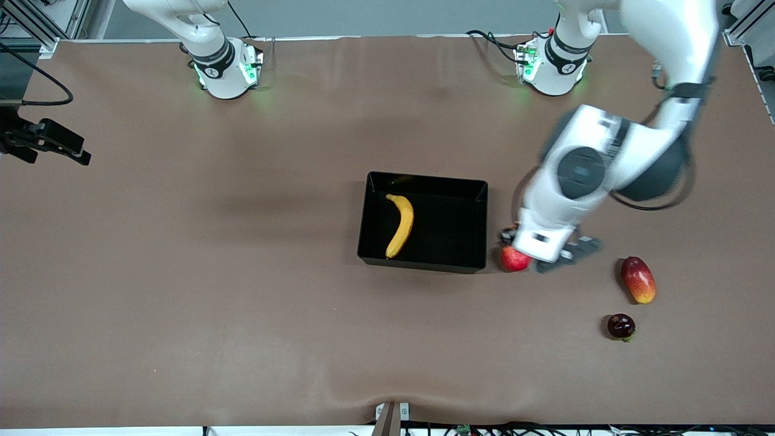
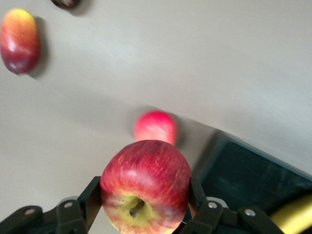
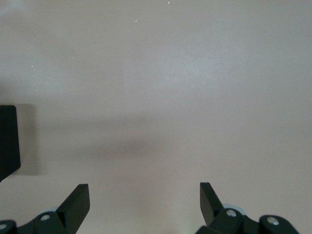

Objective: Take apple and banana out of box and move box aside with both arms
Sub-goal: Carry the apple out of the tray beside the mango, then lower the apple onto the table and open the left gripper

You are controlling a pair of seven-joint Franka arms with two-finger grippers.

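The black tray (image 1: 466, 242) lies mid-table with the yellow banana (image 1: 401, 225) in it. My left gripper (image 2: 146, 187) is shut on a red apple (image 2: 145, 183) with a yellow dimpled end and holds it in the air, beside the tray's wall (image 2: 253, 170) toward the left arm's end. In the front view the left hand (image 1: 536, 245) hides the held apple. A second round red fruit (image 2: 155, 126) lies on the table below it, beside the tray (image 1: 514, 259). My right gripper (image 3: 145, 195) is open and empty over bare table; it is at the left edge of the front view.
A red-yellow mango (image 1: 638, 279) and a small dark red fruit (image 1: 621, 326) lie toward the left arm's end, nearer the front camera. My black right gripper (image 1: 45, 142) sits at the right arm's end. A black edge (image 3: 7, 141) shows in the right wrist view.
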